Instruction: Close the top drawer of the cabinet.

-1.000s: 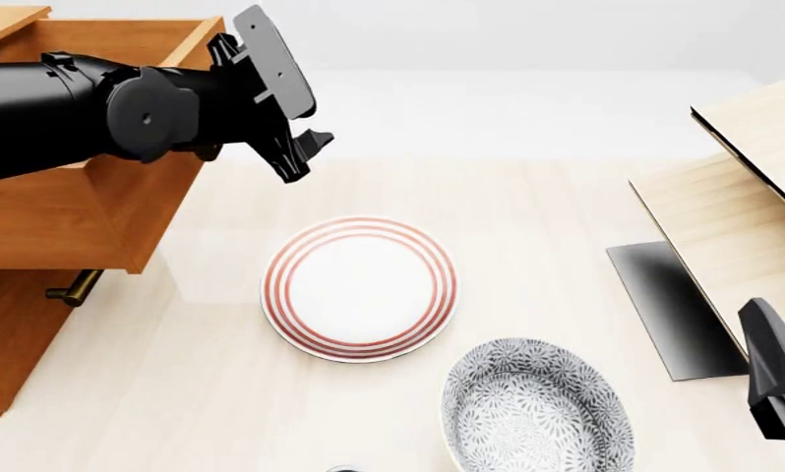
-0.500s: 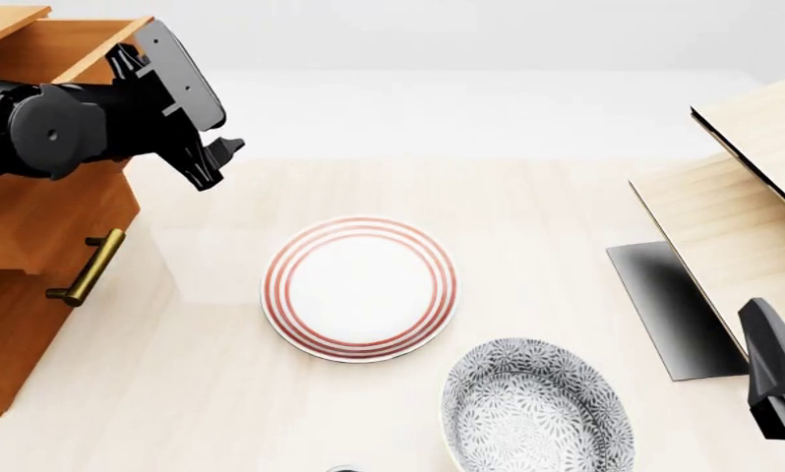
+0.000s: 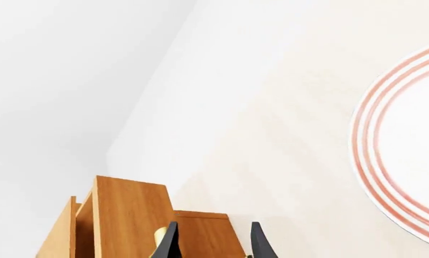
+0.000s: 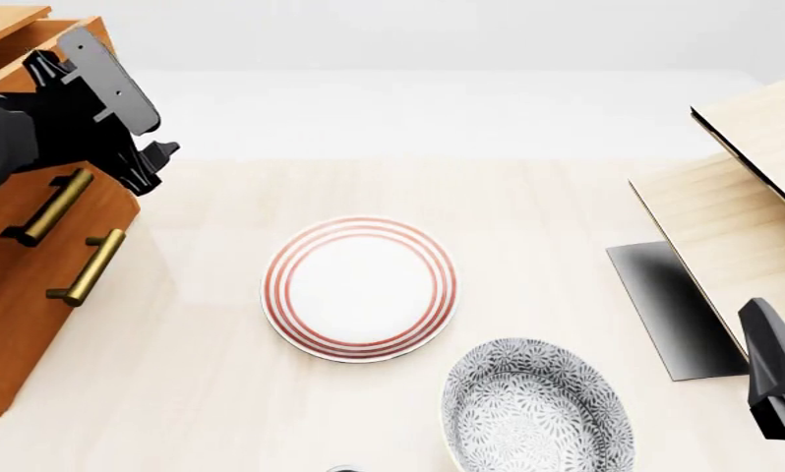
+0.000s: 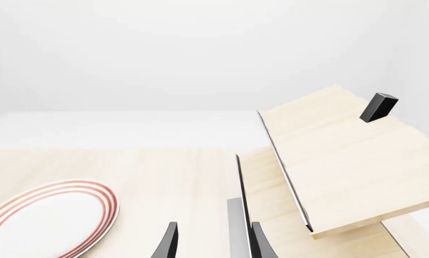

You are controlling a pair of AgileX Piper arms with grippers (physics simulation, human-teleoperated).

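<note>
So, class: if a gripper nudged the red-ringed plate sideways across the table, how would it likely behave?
The red-ringed plate looks rigid and glossy, so it would probably slide flat without bending. Lying low and flat on the smooth table, it seems unlikely to tip or roll. Pushed towards the patterned bowl close by, it might knock it, and could chip if ceramic.

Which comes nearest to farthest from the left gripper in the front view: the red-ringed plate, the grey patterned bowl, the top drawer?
1. Top drawer, beside the left gripper, at the view's left.
2. Red-ringed plate, at the table's middle.
3. Grey patterned bowl, toward the lower right, beyond the plate.
</note>
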